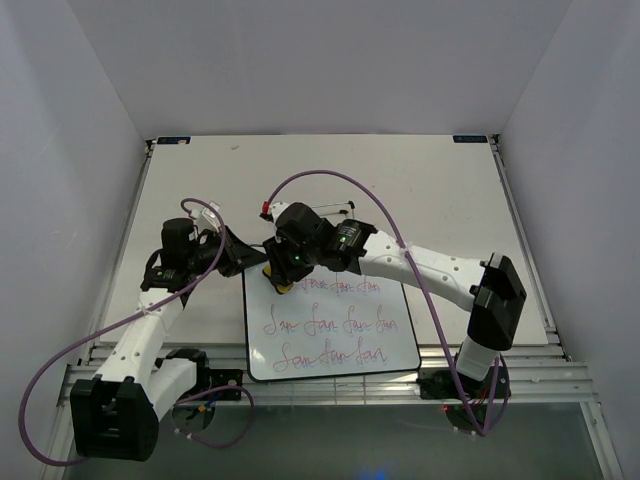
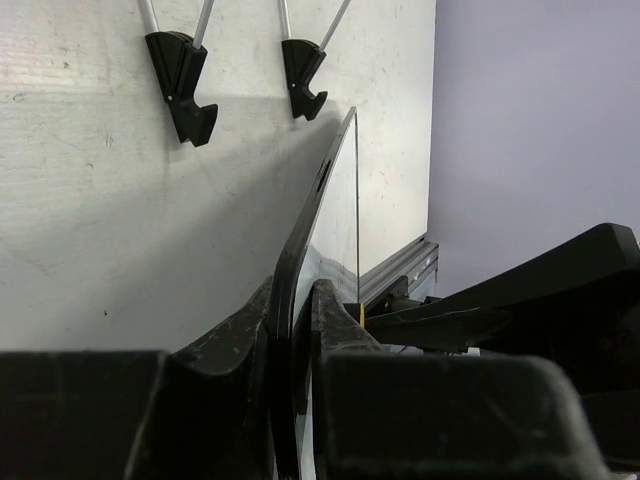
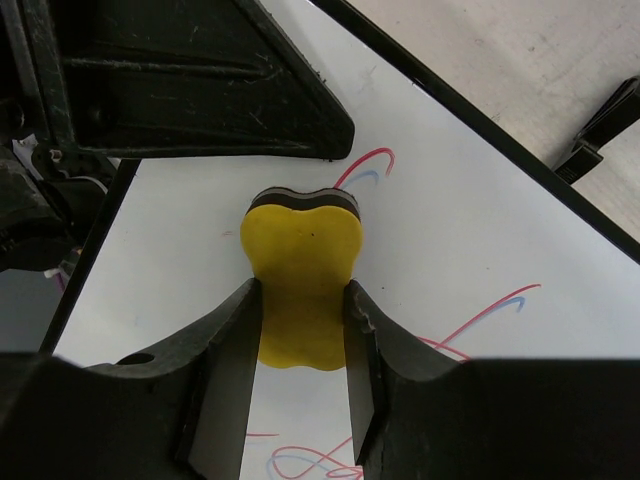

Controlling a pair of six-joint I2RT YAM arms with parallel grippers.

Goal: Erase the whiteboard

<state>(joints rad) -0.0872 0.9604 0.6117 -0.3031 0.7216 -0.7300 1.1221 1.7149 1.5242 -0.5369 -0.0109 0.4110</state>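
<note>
The whiteboard [image 1: 330, 345] is held tilted up at the near middle of the table with three lines of red cursive scribble. My left gripper [image 1: 243, 262] is shut on its upper left edge; in the left wrist view the black rim [image 2: 315, 190] runs edge-on between my jaws [image 2: 293, 310]. My right gripper [image 1: 283, 278] is shut on the yellow eraser [image 1: 282, 284], which rests on the board's upper left part. In the right wrist view the eraser [image 3: 302, 265] sits between my fingers [image 3: 300, 288] on the white surface [image 3: 450, 230], red strokes beside it.
The thin silver wire easel stand [image 1: 330, 208] lies on the table just beyond the board; its black feet [image 2: 180, 80] show in the left wrist view. White walls enclose the table. The metal rail [image 1: 330, 385] runs along the near edge.
</note>
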